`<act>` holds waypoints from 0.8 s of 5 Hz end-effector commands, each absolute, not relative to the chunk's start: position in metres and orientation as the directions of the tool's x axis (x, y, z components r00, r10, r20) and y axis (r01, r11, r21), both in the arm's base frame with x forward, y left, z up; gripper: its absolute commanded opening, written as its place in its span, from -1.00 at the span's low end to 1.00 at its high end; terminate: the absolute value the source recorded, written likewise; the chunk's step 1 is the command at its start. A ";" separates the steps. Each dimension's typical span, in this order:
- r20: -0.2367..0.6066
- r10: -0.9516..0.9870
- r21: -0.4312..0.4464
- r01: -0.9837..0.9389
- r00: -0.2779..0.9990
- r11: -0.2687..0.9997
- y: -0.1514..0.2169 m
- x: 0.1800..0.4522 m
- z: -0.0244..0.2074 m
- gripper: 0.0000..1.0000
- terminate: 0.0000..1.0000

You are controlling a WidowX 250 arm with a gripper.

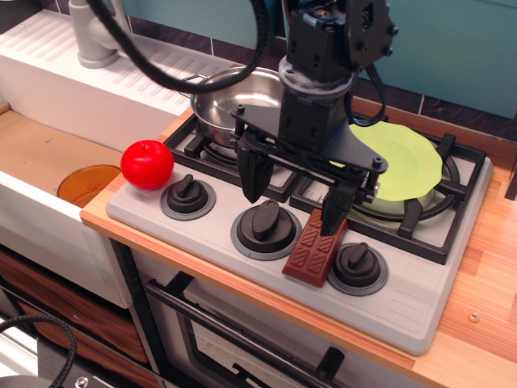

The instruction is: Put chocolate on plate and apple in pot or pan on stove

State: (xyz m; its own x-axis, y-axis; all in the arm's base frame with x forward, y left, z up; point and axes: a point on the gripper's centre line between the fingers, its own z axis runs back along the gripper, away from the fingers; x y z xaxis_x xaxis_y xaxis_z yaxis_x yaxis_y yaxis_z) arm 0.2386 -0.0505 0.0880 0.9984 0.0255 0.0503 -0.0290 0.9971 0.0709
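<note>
The brown chocolate [313,252] lies flat on the stove [404,299] front panel, between the middle knob [266,229] and the right knob [357,265]. My gripper [295,194] hangs open just above it, jaws wide apart; the right fingertip [333,220] touches or nearly touches the bar's far end. The lime-green plate [404,162] rests on the right burner grate behind the gripper. The steel pot [234,97] sits on the left rear burner, partly hidden by the arm. The red apple [147,164] stands at the stove's front left corner.
An orange disc [87,184] lies in the white sink to the left. A grey tap [95,36] stands at the back left. The left knob [187,196] sits beside the apple. Wooden counter [485,315] runs along the right.
</note>
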 end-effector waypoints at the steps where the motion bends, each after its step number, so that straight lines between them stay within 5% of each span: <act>1: 0.050 0.025 0.071 -0.029 0.998 0.997 -0.051 0.239 0.088 1.00 -1.00; 4: 0.094 0.049 0.040 -0.053 0.994 0.998 -0.056 0.235 0.055 1.00 -1.00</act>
